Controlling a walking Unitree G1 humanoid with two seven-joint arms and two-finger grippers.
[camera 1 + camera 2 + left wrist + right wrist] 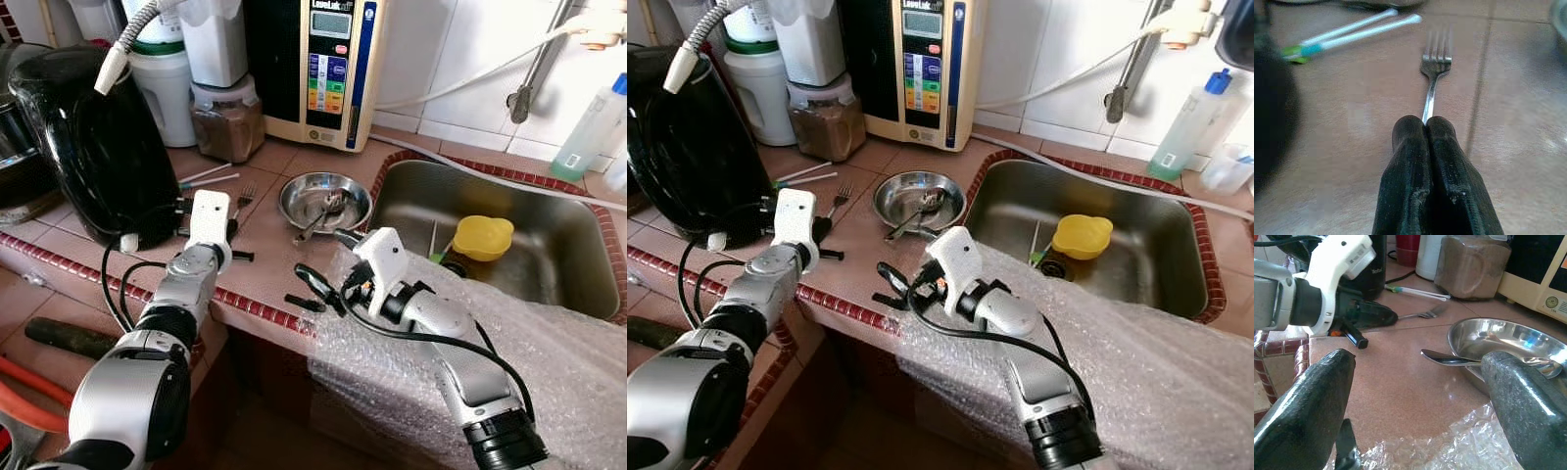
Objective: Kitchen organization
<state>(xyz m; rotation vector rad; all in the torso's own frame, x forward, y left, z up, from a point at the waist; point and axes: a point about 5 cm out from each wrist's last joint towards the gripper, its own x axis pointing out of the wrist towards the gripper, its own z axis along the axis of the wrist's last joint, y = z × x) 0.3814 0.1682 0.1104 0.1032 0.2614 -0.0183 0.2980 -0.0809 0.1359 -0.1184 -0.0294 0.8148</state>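
Now the left end effector (1425,128) is closed just above the fork (1434,73) handle on the surface (274,230). Right end effector (1415,396) is wide open. Fork is not yet in the bowl (323,199).

We count one fork (1435,62) on the counter, and two white straws (208,177) side by side at ten o'clock from it. One steel bowl (324,199) sits at two o'clock from the fork — inside it one spoon (1449,360) that we can make out. In the sink (573,245) at three o'clock, one yellow cup (483,237). Two grippers — one left gripper (1434,134), one right gripper (1418,391).
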